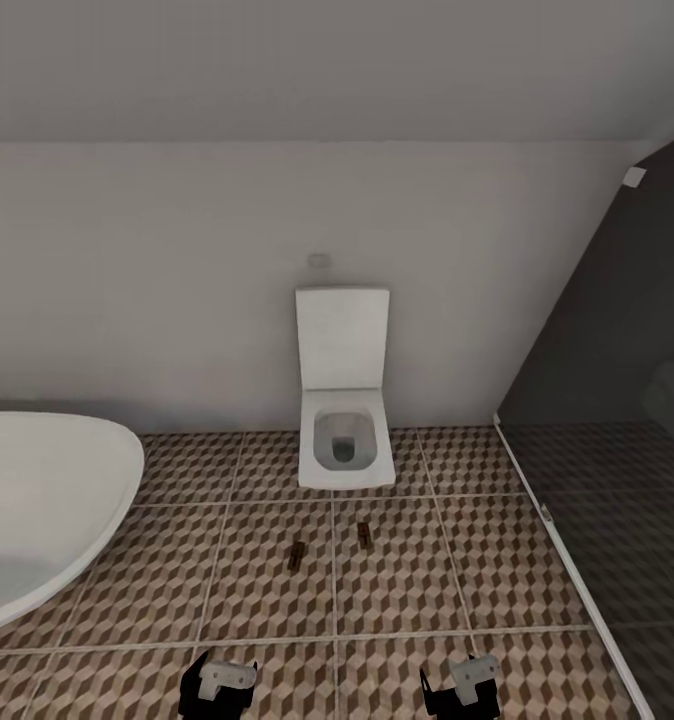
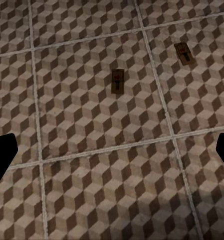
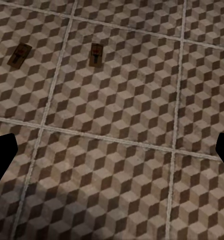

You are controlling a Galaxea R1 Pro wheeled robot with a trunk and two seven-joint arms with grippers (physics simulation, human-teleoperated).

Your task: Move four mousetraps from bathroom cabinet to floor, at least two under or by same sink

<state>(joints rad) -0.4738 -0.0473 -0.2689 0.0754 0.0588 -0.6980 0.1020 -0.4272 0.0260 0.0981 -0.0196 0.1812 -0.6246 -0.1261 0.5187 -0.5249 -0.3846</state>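
Observation:
Two mousetraps lie flat on the cube-patterned bathroom floor [image 1: 257, 590], just in front of the toilet: one [image 1: 296, 556] to the left and one [image 1: 364, 535] to the right. The left wrist view shows them as small wooden boards [image 2: 117, 81] [image 2: 183, 53], and so does the right wrist view [image 3: 20, 55] [image 3: 96, 53]. My left gripper [image 1: 217, 688] and right gripper [image 1: 462, 688] hang low at the near edge, well short of the traps. Both are open, with their dark fingertips [image 2: 2, 155] [image 3: 2, 155] wide apart and nothing between them. The cabinet and the sink are out of view.
A white toilet [image 1: 344, 400] with its lid up stands against the back wall. A rounded white bathtub [image 1: 37, 510] fills the left side. A dark glass shower screen [image 1: 597, 420] with a white floor rail closes off the right.

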